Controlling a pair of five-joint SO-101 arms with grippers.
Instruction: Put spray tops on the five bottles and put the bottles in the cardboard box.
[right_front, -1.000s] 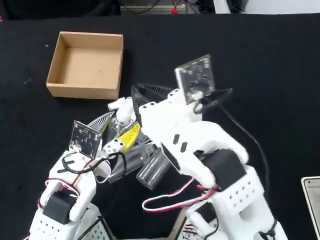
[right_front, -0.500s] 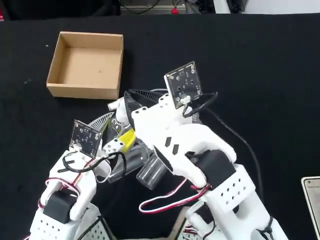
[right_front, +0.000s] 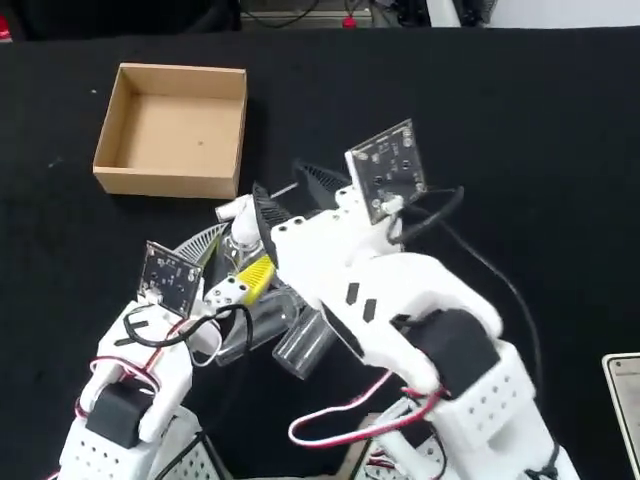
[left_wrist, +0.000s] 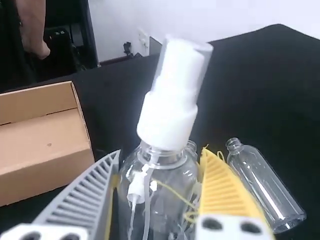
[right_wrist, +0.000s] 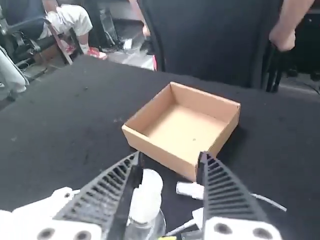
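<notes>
Left claw (left_wrist: 161, 151): clenched on bottle (left_wrist: 160, 187).
Right claw (right_wrist: 170, 157): released, straddling its spray top (right_wrist: 145, 195).
Cardboard box (right_front: 165, 183): 10 o'clock on worktop (right_front: 520, 120).

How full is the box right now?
Empty. The box has a bare cardboard floor in the high and right wrist views, and nothing lies inside it.

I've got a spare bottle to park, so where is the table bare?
Bare table lies right of the right arm and left of the cardboard box, whose inside is empty too. Crowded: between that arm and the left arm, on the box's near side, where bottles and loose spray tops lie.
</notes>
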